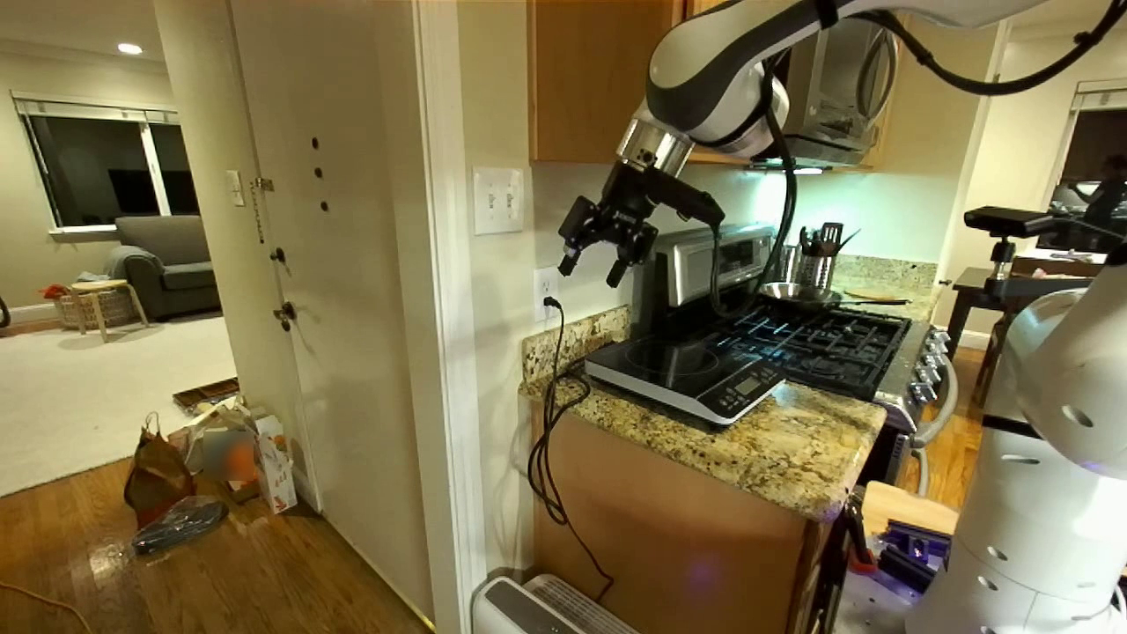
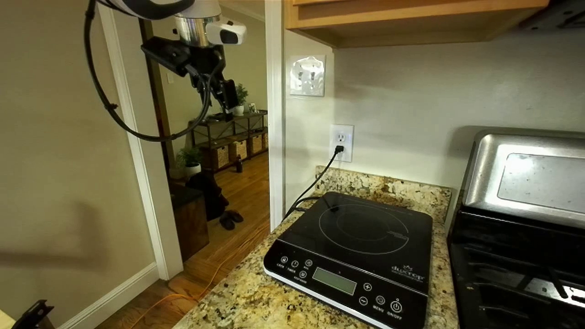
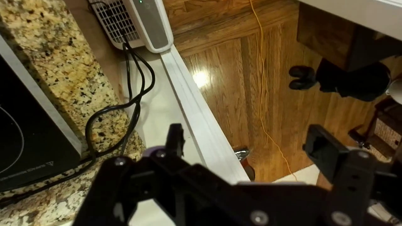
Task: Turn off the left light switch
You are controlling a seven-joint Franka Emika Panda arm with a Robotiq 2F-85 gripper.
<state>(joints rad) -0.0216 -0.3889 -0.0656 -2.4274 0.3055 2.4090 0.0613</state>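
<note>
While the gripper (image 1: pixel 592 267) hangs with fingers (image 3: pixel 174 138) wide apart: left switch (image 1: pixel 491 202), on the wall plate (image 1: pixel 499 183), not in contact; right switch (image 1: pixel 510 201), close beside, liable to be knocked too should so wide a spread press in.

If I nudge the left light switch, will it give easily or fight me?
The left light switch looks small, so it probably flips with little force, though the open gripper might slip off. The plate likely won't shift: it sits flat against the wall.

Two switches (image 1: pixel 491 201) on one plate (image 1: pixel 499 225), one end effector (image 1: pixel 592 269) — two fingers (image 3: pixel 323 150), two shoes (image 3: pixel 299 84)
</note>
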